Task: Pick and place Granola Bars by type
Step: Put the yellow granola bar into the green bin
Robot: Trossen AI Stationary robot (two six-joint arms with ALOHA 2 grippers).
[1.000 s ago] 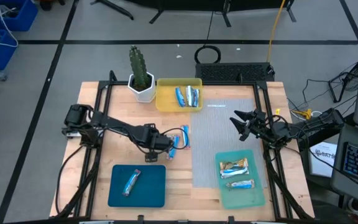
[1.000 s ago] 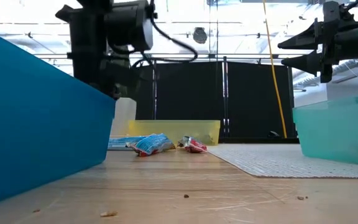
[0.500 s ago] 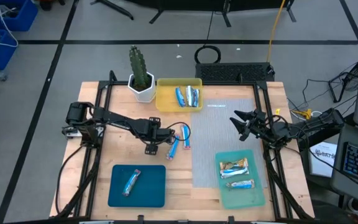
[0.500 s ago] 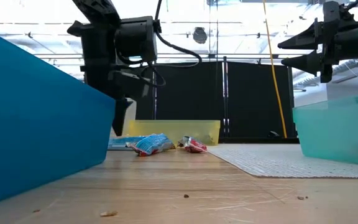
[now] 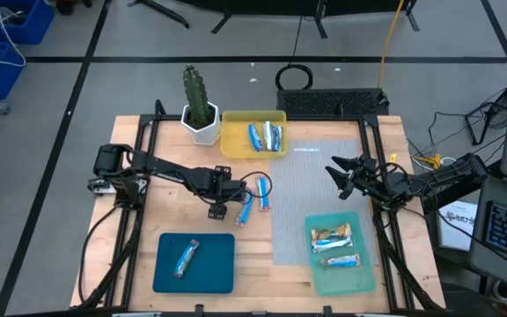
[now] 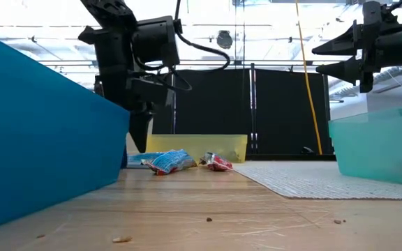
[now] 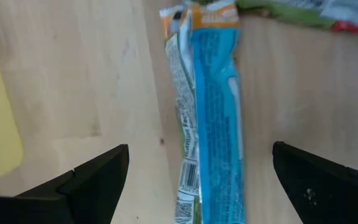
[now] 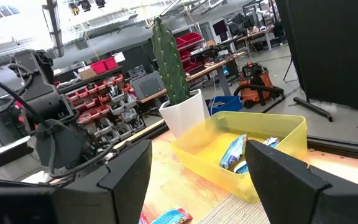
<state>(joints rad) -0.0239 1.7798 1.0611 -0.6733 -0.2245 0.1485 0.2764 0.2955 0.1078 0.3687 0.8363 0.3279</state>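
A loose blue-and-white granola bar [image 7: 213, 112] lies flat on the wood, with a reddish multicoloured bar [image 5: 263, 194] beside it. My left gripper [image 7: 201, 152] is open over the blue bar, one finger on either side, touching nothing; in the low view it [image 6: 139, 136] points down near the table. Blue bars lie in the yellow tray [image 5: 236, 145], one blue bar in the dark teal tray [image 5: 218, 264], and tan and blue bars in the light teal tray [image 5: 359, 277]. My right gripper [image 5: 334, 172] waits open above the grey mat.
A potted cactus [image 5: 198, 106] stands at the far edge beside the yellow tray. The grey mat [image 5: 315, 185] covers the right middle of the table. Bare wood lies between the dark teal tray and the mat. The black arm frames run along both table sides.
My left gripper has swung a little toward the table's far edge and come down toward the table over the loose blue bar, its fingers still apart. The bars have stayed where they were.
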